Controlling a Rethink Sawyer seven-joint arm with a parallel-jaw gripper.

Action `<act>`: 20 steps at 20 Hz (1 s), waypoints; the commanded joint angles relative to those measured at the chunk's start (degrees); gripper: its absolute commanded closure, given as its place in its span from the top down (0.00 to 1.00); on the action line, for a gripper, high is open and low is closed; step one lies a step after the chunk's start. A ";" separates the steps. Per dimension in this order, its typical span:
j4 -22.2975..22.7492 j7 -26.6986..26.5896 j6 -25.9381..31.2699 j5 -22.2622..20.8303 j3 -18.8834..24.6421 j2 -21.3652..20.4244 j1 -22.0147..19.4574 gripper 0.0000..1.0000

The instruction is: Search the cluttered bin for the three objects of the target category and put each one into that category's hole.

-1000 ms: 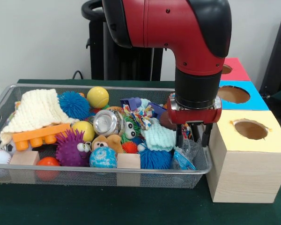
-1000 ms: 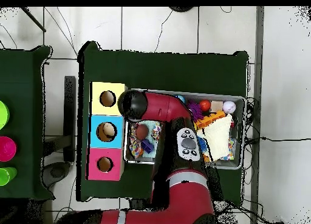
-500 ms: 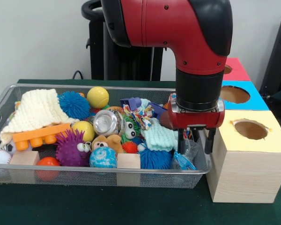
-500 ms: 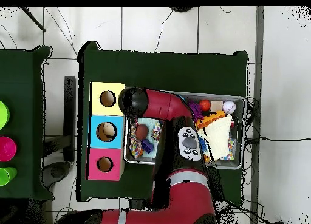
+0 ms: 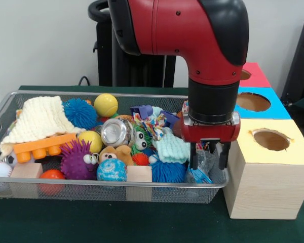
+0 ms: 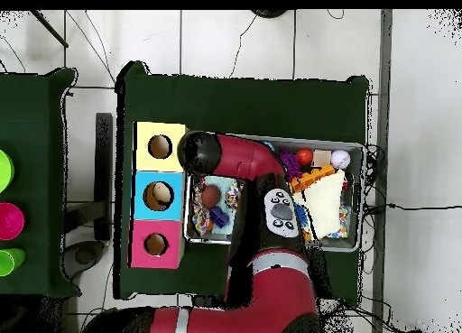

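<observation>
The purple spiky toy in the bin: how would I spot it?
Find the wire mesh bin in the front view and look along its near wall. Beside the blue patterned ball sits the purple spiky toy, a spiky one with googly eyes.

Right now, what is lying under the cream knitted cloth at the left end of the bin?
An orange toy block sticks out from under the cream knitted cloth along its front edge, studs pointing down. Whatever else lies beneath is covered by the cloth.
</observation>
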 commanded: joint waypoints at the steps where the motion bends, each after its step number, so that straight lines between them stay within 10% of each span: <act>1: 0.10 12.41 -2.77 1.14 -0.59 3.56 -0.97 1.00; 20: 5.87 17.29 -2.49 4.57 -4.49 3.65 0.33 1.00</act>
